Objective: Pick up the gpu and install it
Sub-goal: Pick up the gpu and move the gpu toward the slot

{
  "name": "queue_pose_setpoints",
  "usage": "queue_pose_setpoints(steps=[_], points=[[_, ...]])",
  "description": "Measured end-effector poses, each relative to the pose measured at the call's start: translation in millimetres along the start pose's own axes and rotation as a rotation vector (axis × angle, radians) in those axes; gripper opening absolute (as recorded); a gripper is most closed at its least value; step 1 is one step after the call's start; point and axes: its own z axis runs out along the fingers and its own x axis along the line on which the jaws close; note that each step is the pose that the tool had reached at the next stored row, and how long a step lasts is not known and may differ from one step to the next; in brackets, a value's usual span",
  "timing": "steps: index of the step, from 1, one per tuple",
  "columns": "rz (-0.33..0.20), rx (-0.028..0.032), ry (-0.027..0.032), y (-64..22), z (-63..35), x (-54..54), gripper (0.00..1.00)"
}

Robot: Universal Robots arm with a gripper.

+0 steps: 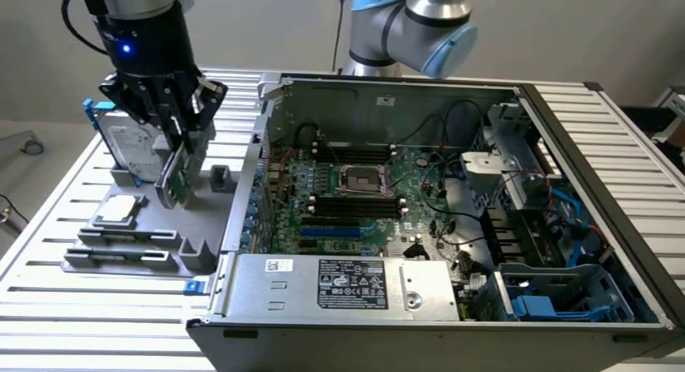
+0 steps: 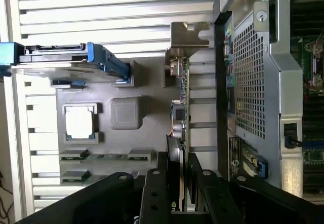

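The pick-up half appears to be under way. The gripper (image 1: 176,135) is clamping the gpu (image 1: 178,179) by its upper edge, jaws closed on both faces. The card is hanging upright directly beneath it, over the tray (image 1: 204,232). I cannot tell whether the card's lower edge is clearing the tray or sitting in its holder. The install is not yet done, since the card is outside the case (image 1: 374,91).

Starting from the exterior view's left, the tray below the gripper is holding three other parts. The drive (image 1: 127,147) is standing on edge just beside the gripper. The cpu (image 1: 118,209) is lying flat below and to that side, and the sticks (image 1: 118,256) are lying farther down again. The gpu is hanging between the drive and the case.

On the exterior view's right of the gripper, the case is lying open. It is holding the board (image 1: 354,192), whose blue slots (image 1: 332,232) are sitting bare, and the psu (image 1: 354,284) along its near wall.

In the wrist view the fingers (image 2: 157,183) are pinching the gpu (image 2: 180,107) edge-on. Its bracket (image 2: 187,34) is pointing away from the gripper (image 2: 178,178), and the case's perforated wall (image 2: 248,82) is running just beside the card.
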Motion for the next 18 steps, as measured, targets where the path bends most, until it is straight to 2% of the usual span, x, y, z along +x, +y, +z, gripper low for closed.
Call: queue_pose_setpoints(steps=[6, 12, 18], points=[[0.000, 0.0001, 0.0001, 1.5, -26.6, -6.9, 0.27], [0.000, -0.0023, 0.0003, 3.8, -51.4, -28.2, 0.27], [-0.001, -0.0135, 0.0010, 4.1, -73.7, -54.8, 0.27]])
